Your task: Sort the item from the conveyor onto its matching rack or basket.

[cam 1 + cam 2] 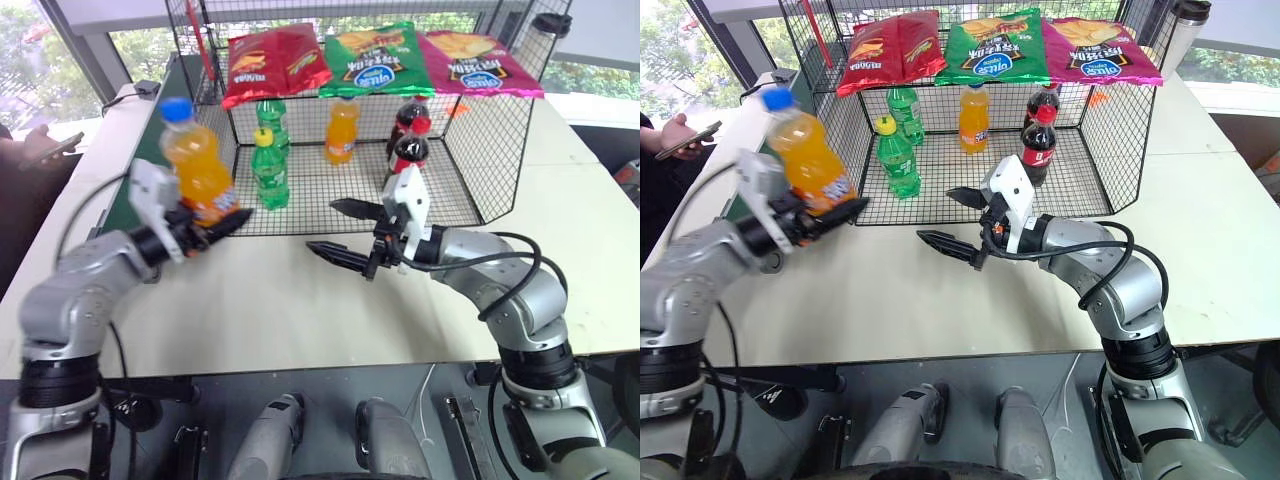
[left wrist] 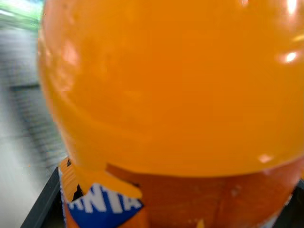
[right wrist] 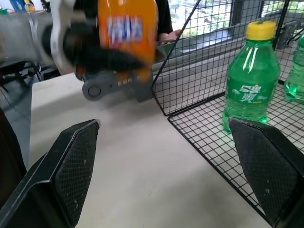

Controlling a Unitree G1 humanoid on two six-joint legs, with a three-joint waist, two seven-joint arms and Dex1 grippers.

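**Now: orange bottle held up beside the cage**

Here the white table (image 1: 300, 320) carries the black wire cage (image 1: 490, 150), whose flat mesh top bears three crisp bags (image 1: 380, 60): red, green and magenta. Along the table's left edge runs the dark green conveyor (image 1: 125, 190). Inside the cage stand two green bottles (image 1: 269, 170), an orange one (image 1: 342, 130) and two cola bottles (image 1: 408, 150) with red caps. The left gripper (image 1: 205, 225) is clamped on the lower body of the orange soda bottle (image 1: 198, 170), blue cap up and tilted a little, in the air just outside the cage's left front corner. The right gripper (image 1: 960, 222) hovers over the table in front of the cage, jaws spread wide with nothing between them
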